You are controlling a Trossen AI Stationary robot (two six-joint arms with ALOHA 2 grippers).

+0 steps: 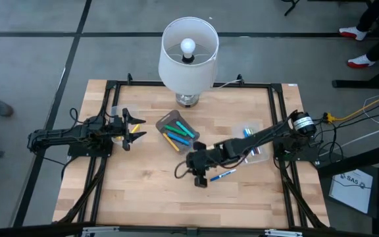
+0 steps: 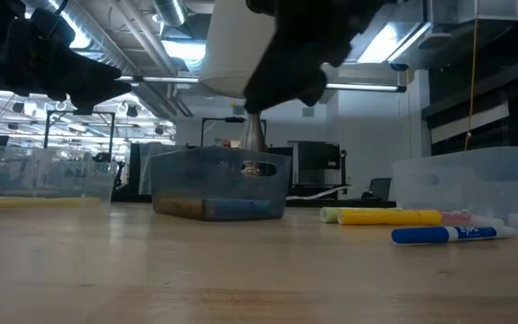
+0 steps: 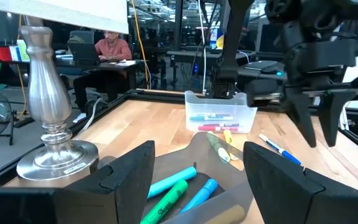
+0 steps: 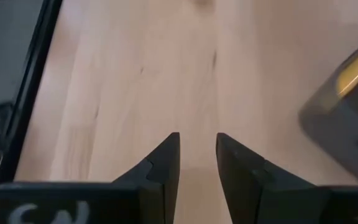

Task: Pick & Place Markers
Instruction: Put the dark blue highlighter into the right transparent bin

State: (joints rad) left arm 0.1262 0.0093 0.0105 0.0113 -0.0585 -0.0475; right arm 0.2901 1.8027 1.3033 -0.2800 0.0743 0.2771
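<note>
Several markers in green, cyan and yellow lie in a grey tray at the table's middle. More markers lie in a clear bin to its right. A blue-capped marker and a yellow one lie flat on the wood near that bin. My right gripper hovers over bare table just on the near side of the grey tray, slanting down toward the table's left. Its fingers stand a little apart with nothing between them. My left gripper waits open at the table's left, level, facing the tray.
A lamp with a white shade stands on a silver base at the far middle, just behind the tray. A black frame runs around the tabletop. Bare wood lies along the near side. A person sits at a desk far beyond the table.
</note>
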